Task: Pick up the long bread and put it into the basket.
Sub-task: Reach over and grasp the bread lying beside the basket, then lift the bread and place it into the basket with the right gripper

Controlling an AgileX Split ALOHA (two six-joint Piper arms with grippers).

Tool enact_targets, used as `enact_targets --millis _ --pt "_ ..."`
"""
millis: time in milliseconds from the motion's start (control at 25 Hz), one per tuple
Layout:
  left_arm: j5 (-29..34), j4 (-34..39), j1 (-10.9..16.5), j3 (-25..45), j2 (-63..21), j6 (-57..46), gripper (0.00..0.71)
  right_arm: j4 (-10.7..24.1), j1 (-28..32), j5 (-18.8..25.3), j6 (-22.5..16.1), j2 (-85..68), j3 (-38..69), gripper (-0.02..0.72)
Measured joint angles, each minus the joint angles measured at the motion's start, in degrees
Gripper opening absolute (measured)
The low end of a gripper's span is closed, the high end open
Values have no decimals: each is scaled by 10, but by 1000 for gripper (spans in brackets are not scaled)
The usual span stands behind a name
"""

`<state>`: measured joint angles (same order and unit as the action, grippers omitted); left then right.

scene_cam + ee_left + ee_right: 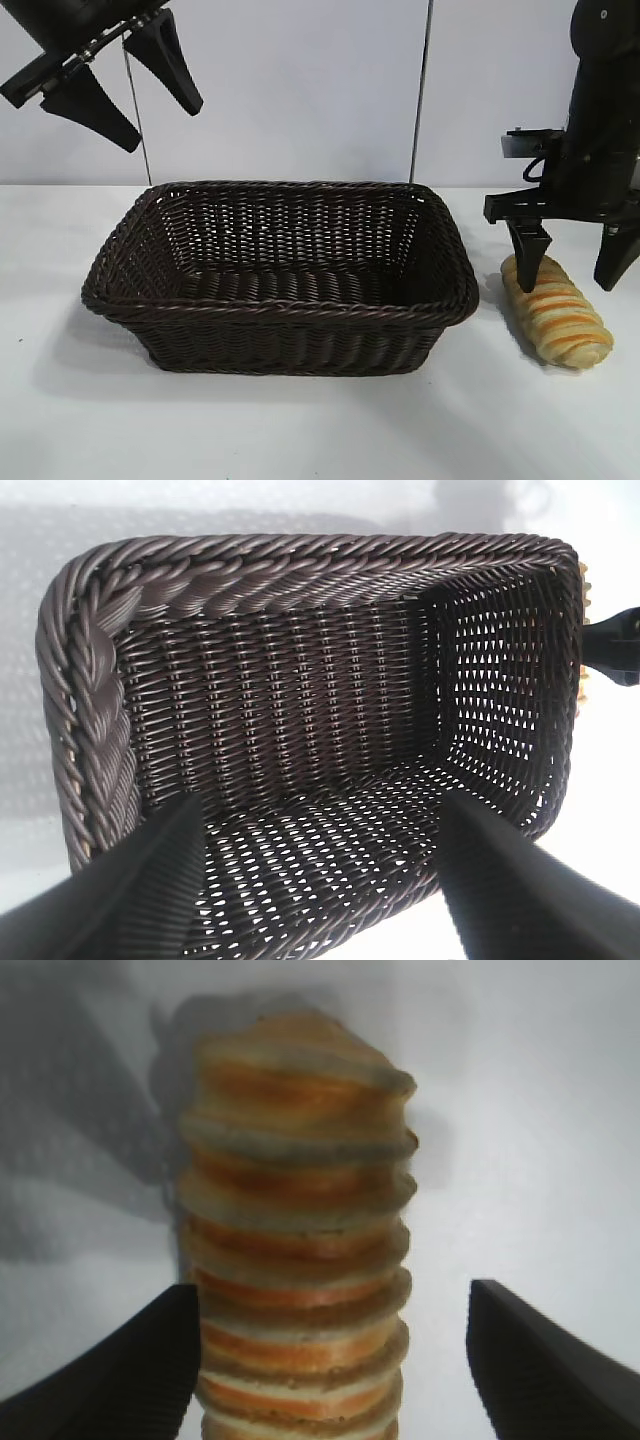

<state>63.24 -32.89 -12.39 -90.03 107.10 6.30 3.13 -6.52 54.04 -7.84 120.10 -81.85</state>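
The long bread (560, 315), a tan loaf with orange stripes, lies on the white table just right of the basket (290, 186). My right gripper (570, 282) is lowered over the loaf's far end and stands open, one finger on each side. In the right wrist view the bread (300, 1210) sits between the fingers of the right gripper (330, 1350); one finger is against its side and the other stands apart. My left gripper (162, 125) hangs open high at the back left, above the basket. Its wrist view looks down past the left gripper (320, 820) into the empty basket (300, 560).
The dark wicker basket fills the middle of the white table (300, 430). A white wall with two thin vertical lines (420, 90) stands behind. The right arm's black body (600, 130) rises above the loaf.
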Motion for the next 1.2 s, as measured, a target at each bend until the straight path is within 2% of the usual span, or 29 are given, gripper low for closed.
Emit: enact_targets --millis 120,320,440,920,1080,1200 --pt "0 0 0 0 0 0 484 -4 0 -4 0 3 0 502" --pt "0 0 0 0 0 0 484 -7 0 -5 -1 3 0 267" --pt "0 0 0 0 0 0 484 -7 0 -5 -1 3 0 209" --pt "0 0 0 0 0 0 484 -3 0 21 -1 -69 1 192" --pt "0 0 0 0 0 0 484 -3 0 40 -1 -119 1 192" --pt "0 0 0 0 0 0 484 -3 0 72 1 -140 -20 192"
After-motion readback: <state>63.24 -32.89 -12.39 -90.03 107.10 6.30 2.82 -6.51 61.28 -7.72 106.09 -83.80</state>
